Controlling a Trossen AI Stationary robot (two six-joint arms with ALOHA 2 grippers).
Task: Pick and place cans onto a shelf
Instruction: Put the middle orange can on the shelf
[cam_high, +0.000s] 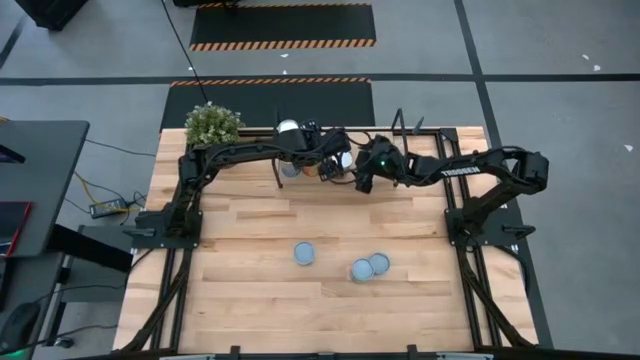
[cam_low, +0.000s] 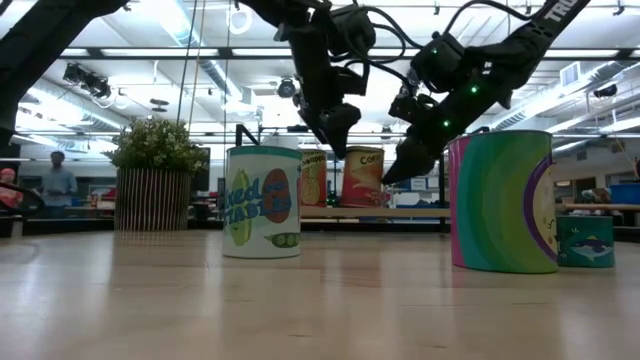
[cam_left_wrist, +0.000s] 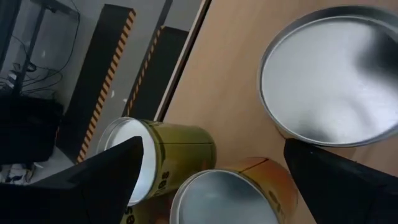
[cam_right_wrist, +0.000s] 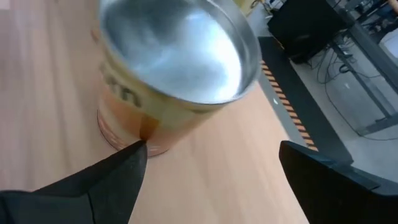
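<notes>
The shelf (cam_high: 440, 135) stands at the table's far edge; its board (cam_low: 400, 212) carries orange-labelled cans (cam_low: 362, 177). My left gripper (cam_high: 335, 165) hovers open above the shelf. In its wrist view (cam_left_wrist: 217, 186) it looks down on an orange can (cam_left_wrist: 230, 193), a yellow can (cam_left_wrist: 161, 155) and a wide silver top (cam_left_wrist: 329, 74). My right gripper (cam_high: 362, 180) is open beside it, over an upright orange can with a silver top (cam_right_wrist: 180, 56) that shows between its fingers (cam_right_wrist: 211, 168). Three cans (cam_high: 304, 254) (cam_high: 361, 270) (cam_high: 379, 263) stand on the table's near half.
A potted green plant (cam_high: 213, 124) stands at the far left corner. In the low view a pea-labelled can (cam_low: 262, 215), a large striped can (cam_low: 505, 200) and a small teal can (cam_low: 585, 240) stand on the tabletop. The two grippers are close together over the shelf.
</notes>
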